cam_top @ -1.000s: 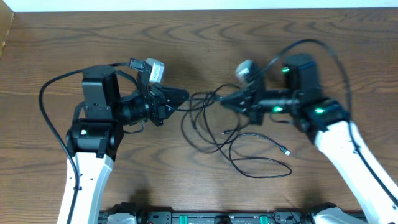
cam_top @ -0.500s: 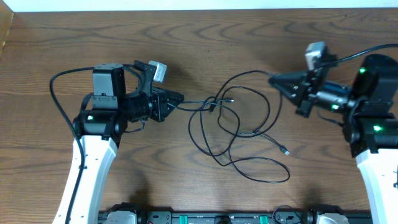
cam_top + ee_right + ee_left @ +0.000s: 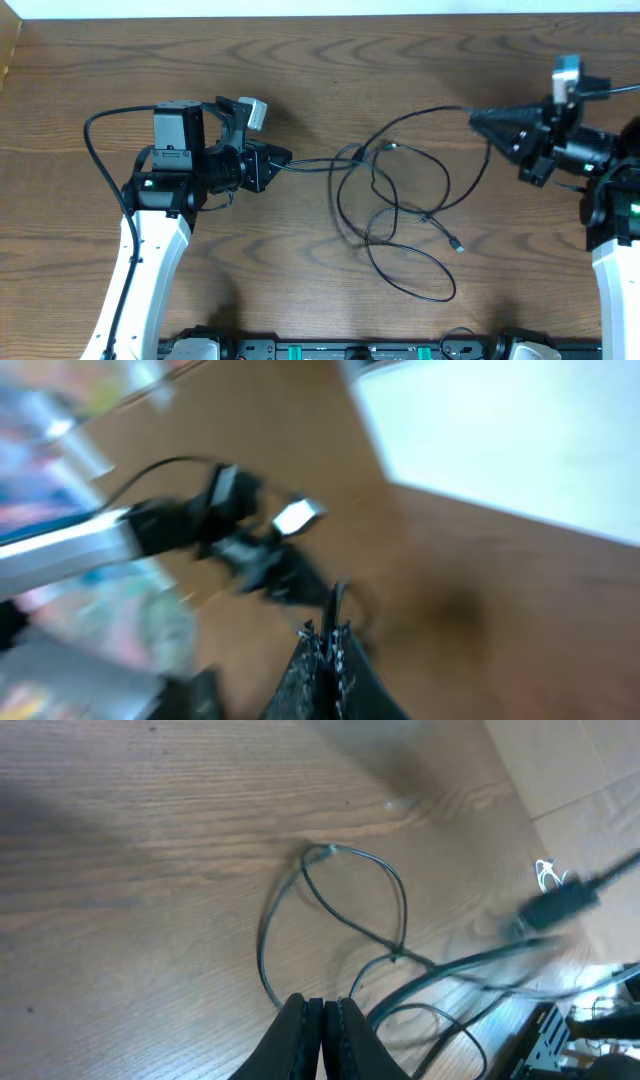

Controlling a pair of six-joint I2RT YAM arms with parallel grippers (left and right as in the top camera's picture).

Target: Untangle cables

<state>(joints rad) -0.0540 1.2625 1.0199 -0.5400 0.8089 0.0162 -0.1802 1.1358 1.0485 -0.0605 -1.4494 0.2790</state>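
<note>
Thin black cables lie in tangled loops on the wooden table's middle, with a small connector end at the right. My left gripper is shut on one black cable that runs taut toward the tangle; the loops show in the left wrist view beyond the closed fingers. My right gripper is shut on another black cable partway along, raised at the far right; its closed fingers pinch a thin cord in the blurred right wrist view. No white cable is visible.
The wooden table stretches bare behind the tangle. Thick black cords loop from each arm, one at the left. A dark rail runs along the front edge. The left arm shows blurred in the right wrist view.
My right gripper has pulled far to the right with its cable, away from the tangle. The loops have stretched out and spread. My left gripper has held nearly still, gripping its cable.
</note>
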